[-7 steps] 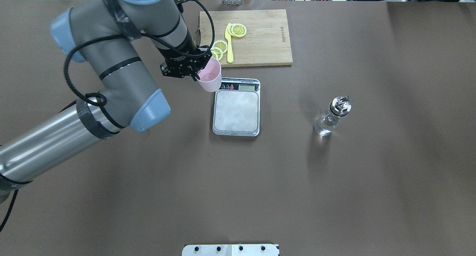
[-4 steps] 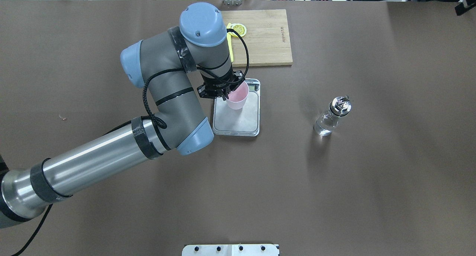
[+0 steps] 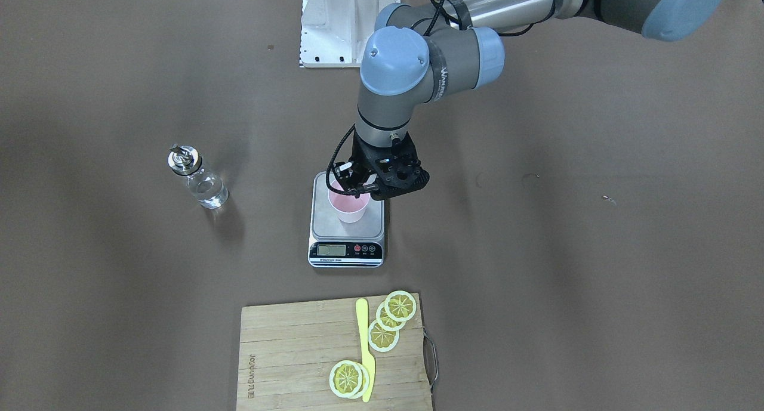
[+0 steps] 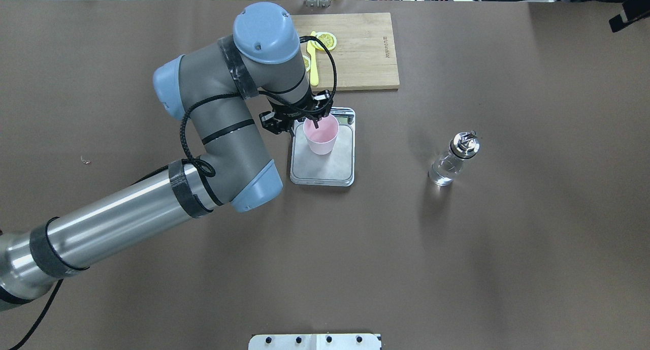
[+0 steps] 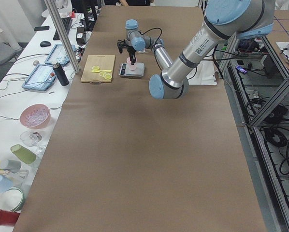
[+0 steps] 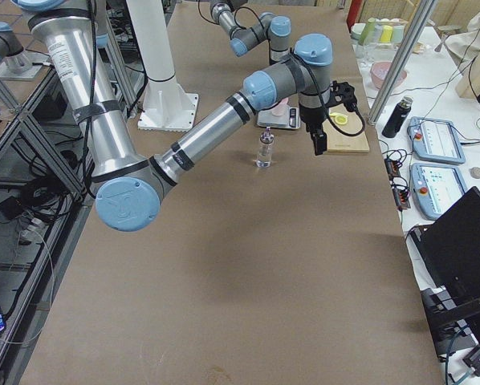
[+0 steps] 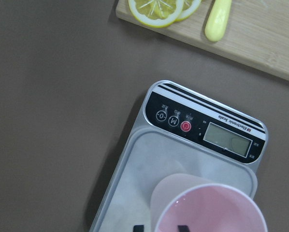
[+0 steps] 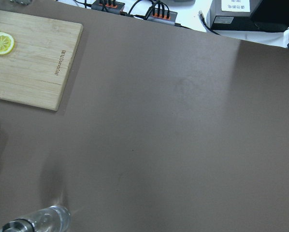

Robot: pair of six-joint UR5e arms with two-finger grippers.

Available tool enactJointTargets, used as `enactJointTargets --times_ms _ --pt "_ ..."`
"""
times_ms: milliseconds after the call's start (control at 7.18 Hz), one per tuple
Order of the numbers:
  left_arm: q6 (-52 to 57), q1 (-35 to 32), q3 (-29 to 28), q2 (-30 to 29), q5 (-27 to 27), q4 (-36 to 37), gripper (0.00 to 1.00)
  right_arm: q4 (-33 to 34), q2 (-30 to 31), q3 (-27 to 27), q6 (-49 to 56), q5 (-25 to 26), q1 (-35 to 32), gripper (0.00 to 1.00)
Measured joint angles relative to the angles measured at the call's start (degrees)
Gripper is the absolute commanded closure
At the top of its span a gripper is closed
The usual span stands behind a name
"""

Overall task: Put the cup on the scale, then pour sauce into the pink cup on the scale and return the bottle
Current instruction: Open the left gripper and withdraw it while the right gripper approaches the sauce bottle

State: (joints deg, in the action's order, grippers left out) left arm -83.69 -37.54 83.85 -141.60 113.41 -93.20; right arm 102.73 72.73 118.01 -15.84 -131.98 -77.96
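Brown paper covers the whole surface [image 4: 457,263], with little friction for anything light to rely on. Starting from the 9 o'clock side of the overhead view, the left arm reaches in and its left claw [image 4: 314,120] hangs over the cup [image 4: 321,136], one tip inside the rim and one outside. The wrist view shows the fingertips [image 7: 183,227] with a gap wider than the thin wall, so they have let go.

The cup stands upright on the scale [image 4: 330,169], on the 12 o'clock half of its steel plate near the display [image 7: 227,139]. The nearest risk, as I judge it, is the withdrawal. If the claw rises or swings away before the inner tip clears the rim, it would drag the empty cup, tipping it or sliding it off the plate. A sideways exit toward 9 o'clock would do the same.

At 12 o'clock of the scale lies the cutting board [image 4: 365,55], clear of the work. At 3 o'clock, well apart, stands the bottle [image 4: 449,162], upright and untouched. Its smooth glass could slip or topple under an off-centre grab. The cup's flared mouth leaves a fair margin, but a nudge from the spout would upset it.

The right claw [image 6: 319,143] hangs above the surface well away from the bottle. Its opening cannot be judged.
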Motion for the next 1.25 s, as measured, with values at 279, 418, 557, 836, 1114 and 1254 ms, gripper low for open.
enactJointTargets --times_ms 279,418,557,836,1114,1254 --pt "3.0 -2.5 4.6 4.1 0.2 0.3 0.01 -5.1 3.8 9.9 -13.6 7.9 8.7 0.02" --pt "5.3 -3.8 6.9 6.5 0.4 0.5 0.01 -9.6 6.6 14.0 -21.3 13.6 15.1 0.02" --pt "7.1 -5.0 8.8 8.7 1.1 0.7 0.01 -14.1 10.1 17.2 -26.7 18.8 20.9 0.02" --pt "10.6 -6.5 11.7 12.6 1.9 0.7 0.01 -23.5 18.3 20.8 -32.7 28.1 30.7 0.02" --pt "11.7 -7.0 12.3 14.2 1.8 0.5 0.01 -29.4 23.7 21.5 -35.1 39.2 40.4 0.02" --pt "11.8 -7.1 12.3 14.6 1.7 0.3 0.01 -30.5 25.1 21.5 -35.5 43.9 44.4 0.02"
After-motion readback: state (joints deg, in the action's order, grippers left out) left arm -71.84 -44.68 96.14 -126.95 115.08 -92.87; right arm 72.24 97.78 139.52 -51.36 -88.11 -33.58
